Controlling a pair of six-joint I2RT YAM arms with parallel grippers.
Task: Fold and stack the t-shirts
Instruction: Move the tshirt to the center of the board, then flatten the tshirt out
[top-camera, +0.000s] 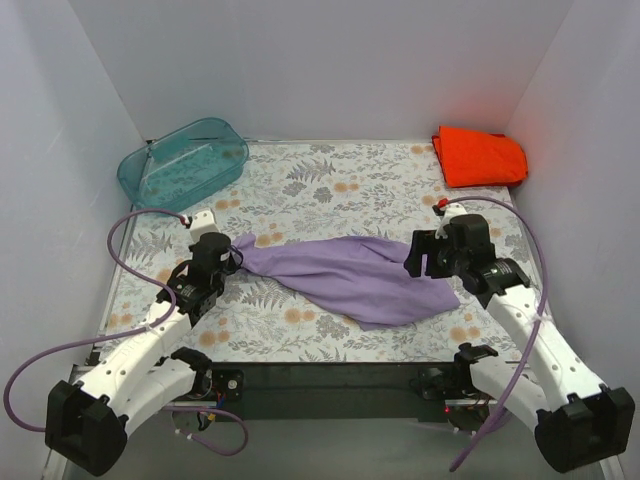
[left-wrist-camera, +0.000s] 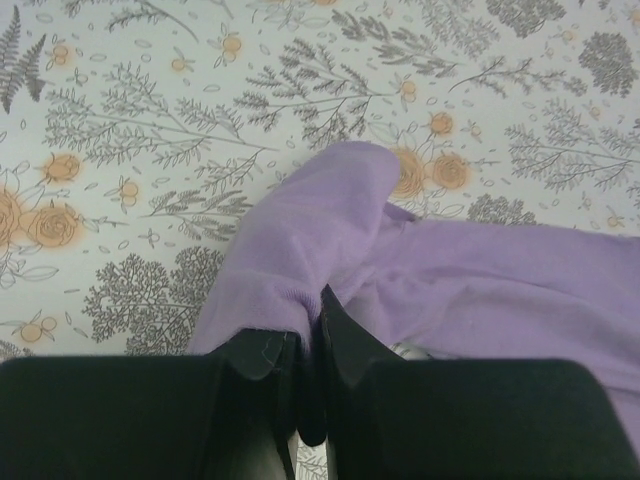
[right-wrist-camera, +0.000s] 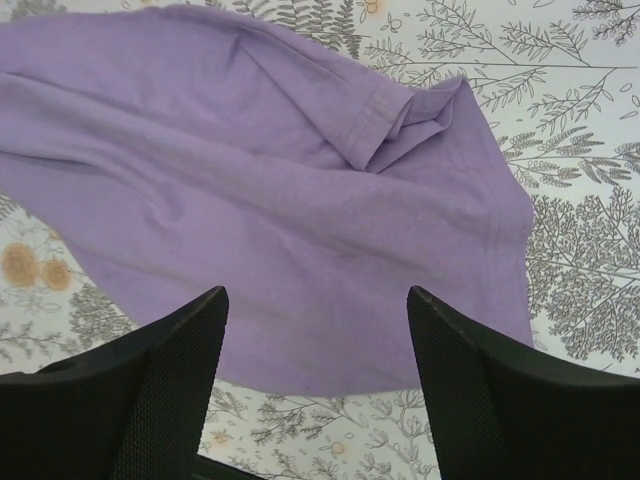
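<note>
The lavender-purple t-shirt (top-camera: 350, 275) lies stretched and crumpled across the middle of the floral table. My left gripper (top-camera: 232, 258) is shut on its left end; the left wrist view shows the cloth (left-wrist-camera: 300, 250) pinched between the black fingers (left-wrist-camera: 350, 330). My right gripper (top-camera: 415, 258) is open and empty, hovering over the shirt's right part; the right wrist view shows the purple cloth (right-wrist-camera: 280, 200) spread below the parted fingers (right-wrist-camera: 170, 360). The orange-red t-shirt (top-camera: 480, 157) lies folded at the back right corner.
A translucent teal plastic tub (top-camera: 183, 162) stands at the back left. White walls close in the table on three sides. The table's near edge (top-camera: 330, 362) runs just in front of the shirt, with both arm bases below it.
</note>
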